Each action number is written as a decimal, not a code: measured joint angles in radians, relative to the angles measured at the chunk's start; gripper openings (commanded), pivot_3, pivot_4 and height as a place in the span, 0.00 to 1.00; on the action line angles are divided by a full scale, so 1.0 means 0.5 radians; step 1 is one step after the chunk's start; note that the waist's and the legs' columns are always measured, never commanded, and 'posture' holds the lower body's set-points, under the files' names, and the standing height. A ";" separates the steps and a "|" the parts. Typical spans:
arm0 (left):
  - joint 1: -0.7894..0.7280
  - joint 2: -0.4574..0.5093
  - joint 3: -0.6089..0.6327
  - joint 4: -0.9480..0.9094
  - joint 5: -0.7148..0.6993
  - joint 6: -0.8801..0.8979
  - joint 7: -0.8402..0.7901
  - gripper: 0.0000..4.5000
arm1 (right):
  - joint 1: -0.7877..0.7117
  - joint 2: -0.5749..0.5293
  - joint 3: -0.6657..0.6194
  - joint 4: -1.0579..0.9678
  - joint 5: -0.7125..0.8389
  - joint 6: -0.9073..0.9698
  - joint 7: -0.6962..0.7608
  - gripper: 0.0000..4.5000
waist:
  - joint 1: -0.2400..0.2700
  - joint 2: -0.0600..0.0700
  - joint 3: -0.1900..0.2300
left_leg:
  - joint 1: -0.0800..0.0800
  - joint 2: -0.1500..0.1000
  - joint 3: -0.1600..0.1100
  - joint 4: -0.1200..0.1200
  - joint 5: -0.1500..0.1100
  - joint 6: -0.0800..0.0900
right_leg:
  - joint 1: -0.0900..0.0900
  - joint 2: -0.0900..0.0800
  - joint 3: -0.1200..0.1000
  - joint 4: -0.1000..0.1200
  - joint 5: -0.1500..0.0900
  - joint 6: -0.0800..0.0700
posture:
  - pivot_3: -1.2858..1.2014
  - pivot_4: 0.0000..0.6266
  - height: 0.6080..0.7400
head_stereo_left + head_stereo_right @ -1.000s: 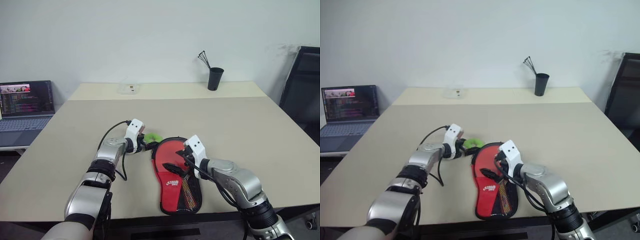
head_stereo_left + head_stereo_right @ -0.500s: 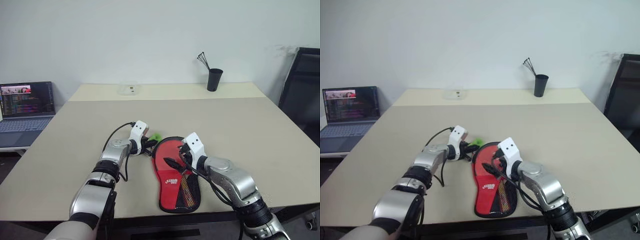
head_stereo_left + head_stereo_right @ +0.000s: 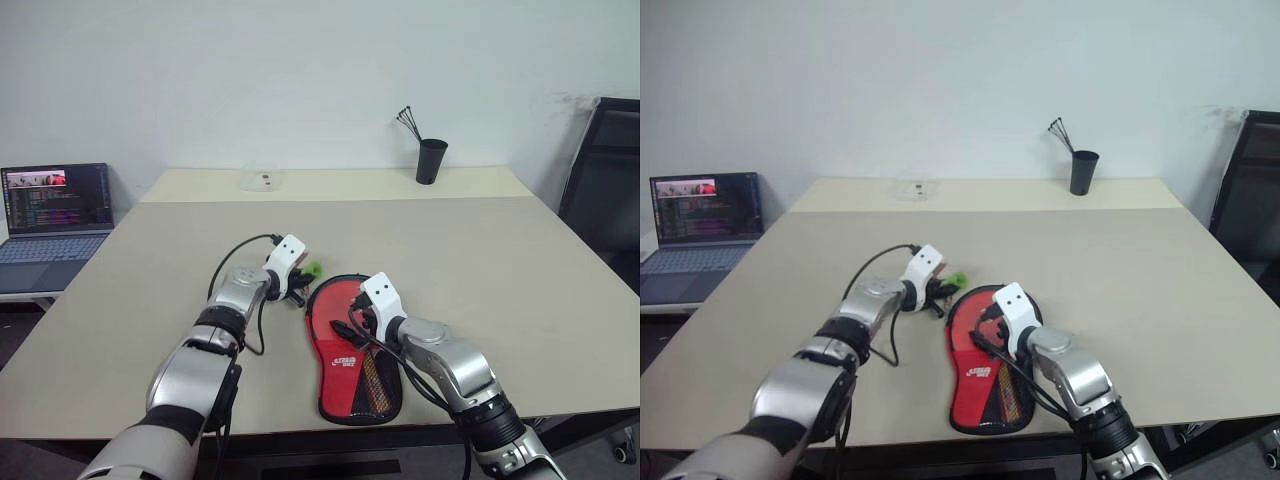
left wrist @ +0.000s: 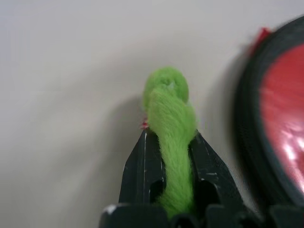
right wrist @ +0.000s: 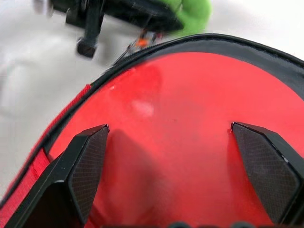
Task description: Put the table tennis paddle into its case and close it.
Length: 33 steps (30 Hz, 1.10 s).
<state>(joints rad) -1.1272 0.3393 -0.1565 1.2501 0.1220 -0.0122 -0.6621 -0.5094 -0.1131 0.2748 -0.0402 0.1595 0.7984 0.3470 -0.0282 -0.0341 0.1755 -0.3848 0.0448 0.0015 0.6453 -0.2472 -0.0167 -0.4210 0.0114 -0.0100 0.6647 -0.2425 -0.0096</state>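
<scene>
Left pincer (image 4: pixel 170 166) now clamps one green tag (image 4: pixel 168 123); one case (image 3: pixel 352 340), seemingly zipped

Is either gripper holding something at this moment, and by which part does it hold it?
The left gripper is shut on the green pull tag of the case. The right gripper is open over the case's red side, holding nothing.

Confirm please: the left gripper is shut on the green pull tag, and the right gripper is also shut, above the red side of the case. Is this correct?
Not fully. The right gripper is open; the right wrist view shows its fingers spread wide over the red side of the case. The left gripper is indeed shut on the green pull tag.
</scene>
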 measured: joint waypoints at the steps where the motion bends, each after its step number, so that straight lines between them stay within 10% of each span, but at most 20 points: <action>1: -0.048 -0.013 -0.033 0.049 0.060 -0.056 0.035 0.03 | 0.009 0.013 0.000 -0.016 -0.001 0.011 -0.005 1.00 | 0.000 0.000 0.000 | -0.001 0.000 0.000 0.000 0.000 0.000 | 0.000 0.000 0.000 -0.001 0.000 0.000 | 0.52 0.24 1.00; 33: -0.490 -0.800 -0.459 0.312 0.826 -0.576 0.555 0.03 | 0.422 0.227 0.088 -0.407 -0.063 0.073 -0.261 1.00 | 0.011 -0.005 -0.003 | -0.006 -0.005 0.001 -0.001 -0.001 -0.001 | -0.001 -0.003 0.000 -0.007 -0.001 0.001 | 0.52 0.24 1.00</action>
<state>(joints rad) -1.3724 -0.0607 -0.3858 1.4061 0.5349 -0.3001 -0.3848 -0.2984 0.0004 0.3185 -0.2440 0.1280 0.8347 0.2162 -0.0227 -0.0366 0.1738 -0.3877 0.0424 0.0018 0.6448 -0.2476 -0.0172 -0.4213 0.0097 -0.0102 0.6610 -0.2428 -0.0093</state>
